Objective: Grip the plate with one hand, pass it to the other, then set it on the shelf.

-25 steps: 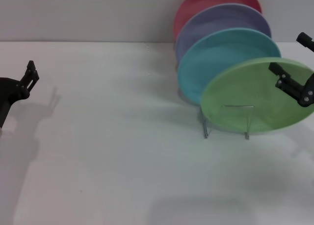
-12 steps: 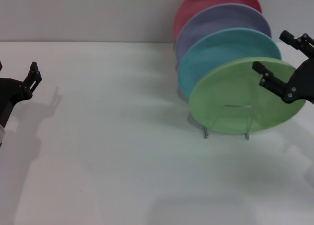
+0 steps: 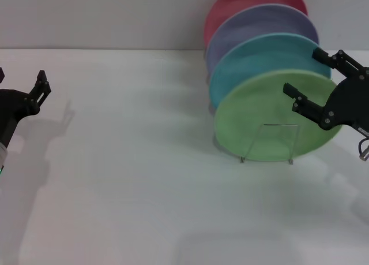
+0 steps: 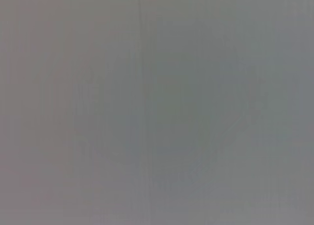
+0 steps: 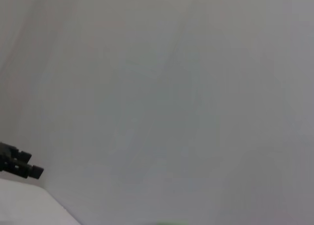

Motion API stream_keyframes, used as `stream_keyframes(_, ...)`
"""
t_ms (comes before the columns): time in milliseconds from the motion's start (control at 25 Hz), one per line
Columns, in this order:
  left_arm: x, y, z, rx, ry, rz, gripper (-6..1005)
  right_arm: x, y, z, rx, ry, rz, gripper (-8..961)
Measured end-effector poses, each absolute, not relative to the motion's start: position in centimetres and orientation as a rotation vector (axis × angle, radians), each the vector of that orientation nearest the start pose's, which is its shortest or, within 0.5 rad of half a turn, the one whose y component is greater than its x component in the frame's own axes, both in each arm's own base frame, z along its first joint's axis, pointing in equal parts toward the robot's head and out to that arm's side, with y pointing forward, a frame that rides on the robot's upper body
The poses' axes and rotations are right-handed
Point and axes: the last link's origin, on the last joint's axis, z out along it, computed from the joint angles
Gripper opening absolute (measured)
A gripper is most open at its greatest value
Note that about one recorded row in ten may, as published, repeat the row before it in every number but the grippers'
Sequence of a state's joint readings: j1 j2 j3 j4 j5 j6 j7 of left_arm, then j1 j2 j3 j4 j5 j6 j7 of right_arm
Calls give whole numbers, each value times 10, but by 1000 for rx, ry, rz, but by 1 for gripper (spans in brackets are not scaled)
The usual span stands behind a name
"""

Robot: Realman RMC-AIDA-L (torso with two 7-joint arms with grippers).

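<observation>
The light green plate (image 3: pixel 262 123) stands on edge at the front of the wire shelf (image 3: pixel 243 157), in front of the turquoise plate (image 3: pixel 253 60). My right gripper (image 3: pixel 301 72) is open at the green plate's upper right rim. One finger (image 3: pixel 295 95) is in front of the plate's face and the other finger (image 3: pixel 324 56) is behind the rim. My left gripper (image 3: pixel 21 79) hangs open and empty at the far left, well away from the plates. The right wrist view shows mostly wall, with a distant black gripper (image 5: pixel 19 166) and a corner of the white table.
A purple plate (image 3: pixel 259 23) and a red plate (image 3: pixel 242 2) stand behind the turquoise one in the same rack, near the back wall. The white table (image 3: pixel 132 161) stretches from the rack to the left arm. The left wrist view shows plain grey.
My right gripper has moved left. The green plate has shifted left with it and stands more upright in the rack. The left gripper has barely moved.
</observation>
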State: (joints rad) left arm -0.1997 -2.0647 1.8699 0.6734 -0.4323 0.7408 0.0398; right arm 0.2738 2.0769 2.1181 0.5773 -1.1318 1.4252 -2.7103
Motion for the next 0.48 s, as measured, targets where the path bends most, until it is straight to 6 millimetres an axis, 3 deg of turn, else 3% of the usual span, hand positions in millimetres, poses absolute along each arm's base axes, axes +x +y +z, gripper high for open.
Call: stream_keyframes(480,-317,336,-8,-1609,-578,-547,862,278,301,24,-2093,-147,829,750)
